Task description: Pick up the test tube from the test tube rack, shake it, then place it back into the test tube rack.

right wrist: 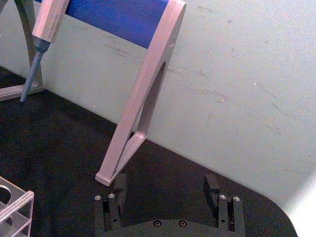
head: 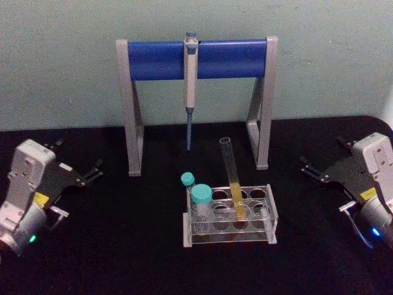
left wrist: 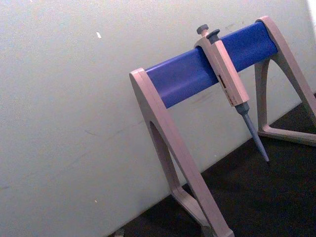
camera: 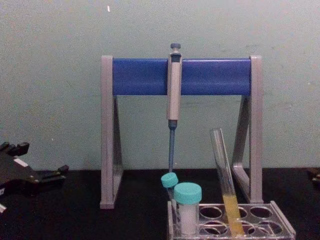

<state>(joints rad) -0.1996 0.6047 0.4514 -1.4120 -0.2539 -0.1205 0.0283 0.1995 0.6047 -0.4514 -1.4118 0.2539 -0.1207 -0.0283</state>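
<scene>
The test tube rack (head: 230, 236) holds the untouched test tube (head: 232, 178); my left gripper (head: 78, 157) and right gripper (head: 321, 155) flank it, jaws apart, pickup next.

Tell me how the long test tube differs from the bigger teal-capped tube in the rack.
The test tube has no cap; the teal-capped tube is closed.
The test tube is thin and rises well above the rack; the teal-capped tube is short and wider.
The test tube holds yellow liquid low down; the teal-capped tube shows no yellow.
The test tube leans; the teal-capped tube stands about upright.
Both have clear walls and sit in holes of the test tube rack.
</scene>
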